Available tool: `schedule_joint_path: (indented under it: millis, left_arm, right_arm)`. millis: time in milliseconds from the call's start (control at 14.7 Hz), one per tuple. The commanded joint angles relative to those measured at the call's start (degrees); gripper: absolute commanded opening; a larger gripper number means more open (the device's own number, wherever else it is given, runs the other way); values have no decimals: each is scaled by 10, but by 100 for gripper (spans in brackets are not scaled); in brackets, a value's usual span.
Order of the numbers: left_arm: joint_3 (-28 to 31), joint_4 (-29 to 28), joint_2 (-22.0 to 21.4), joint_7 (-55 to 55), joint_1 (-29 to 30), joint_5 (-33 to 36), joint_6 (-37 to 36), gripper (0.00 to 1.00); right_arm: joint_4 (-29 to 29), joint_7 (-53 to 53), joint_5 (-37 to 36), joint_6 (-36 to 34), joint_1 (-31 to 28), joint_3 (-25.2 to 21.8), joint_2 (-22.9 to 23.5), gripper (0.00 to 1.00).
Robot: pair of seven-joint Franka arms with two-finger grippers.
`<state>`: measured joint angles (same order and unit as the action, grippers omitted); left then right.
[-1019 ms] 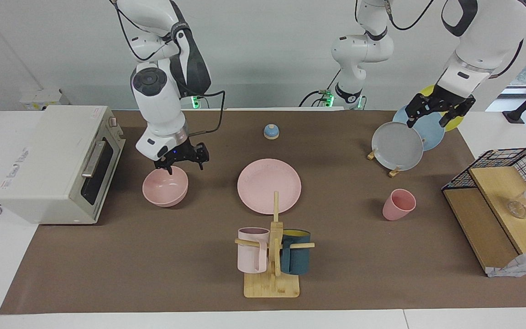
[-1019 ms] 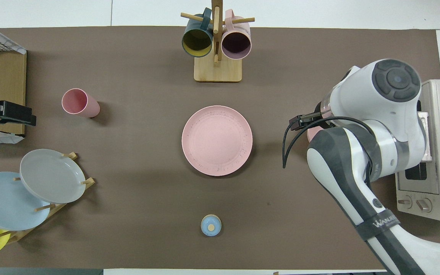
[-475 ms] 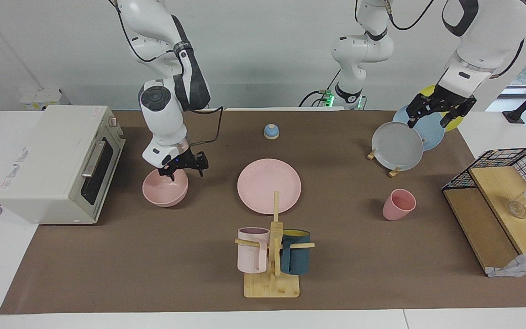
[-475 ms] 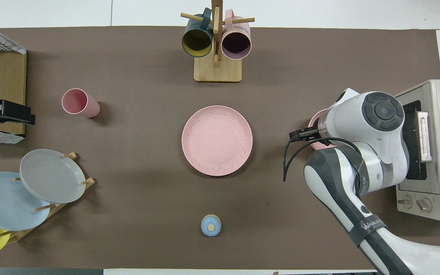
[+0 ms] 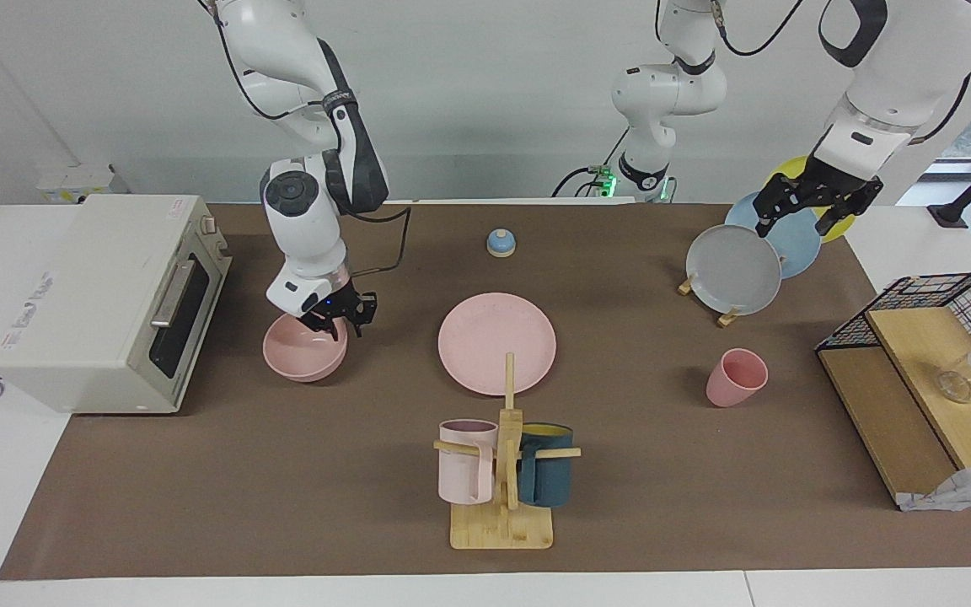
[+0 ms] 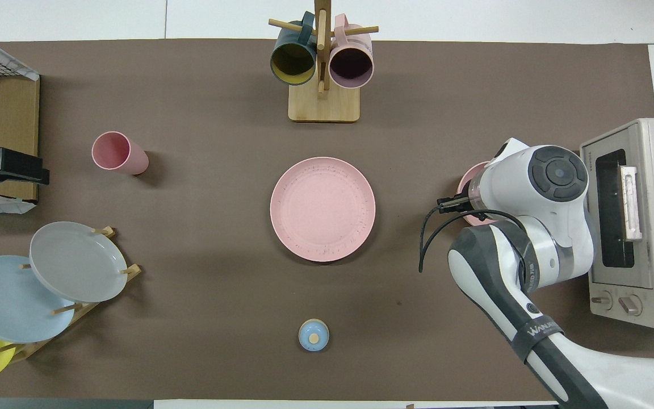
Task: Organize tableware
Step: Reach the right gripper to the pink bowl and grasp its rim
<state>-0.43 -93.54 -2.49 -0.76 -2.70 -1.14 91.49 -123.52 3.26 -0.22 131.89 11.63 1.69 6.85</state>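
The pink bowl (image 5: 300, 352) stands in front of the toaster oven; in the overhead view only a sliver of the bowl (image 6: 465, 183) shows past the right arm. My right gripper (image 5: 347, 325) is closing, low at the bowl's rim on the side toward the pink plate (image 5: 496, 341). The plate (image 6: 322, 208) lies flat at mid-table. The pink cup (image 5: 736, 377) stands upright toward the left arm's end, also seen in the overhead view (image 6: 117, 152). My left gripper (image 5: 793, 224) is open and empty, up over the plate rack.
A toaster oven (image 5: 98, 295) stands beside the bowl at the right arm's end. A mug tree (image 5: 504, 472) with two mugs stands farther from the robots than the plate. The rack holds grey (image 5: 734, 270), blue and yellow plates. There are also a small blue knob (image 5: 501, 243) and a wire shelf (image 5: 924, 371).
My right gripper has come down to the bowl's rim toward the plate. The left arm has hardly moved.
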Motion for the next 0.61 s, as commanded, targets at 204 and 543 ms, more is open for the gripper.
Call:
schedule_joint_path:
  millis: [204,543]
  left_arm:
    - [-4,-13,-11,-7,4,4,14,100]
    - [-4,-12,-5,-12,3,2,22,100]
  right_arm:
    - [-10,-42,-17,15,-13,3,-3,0]
    - [156,18,-29,-158,56,3,35,0]
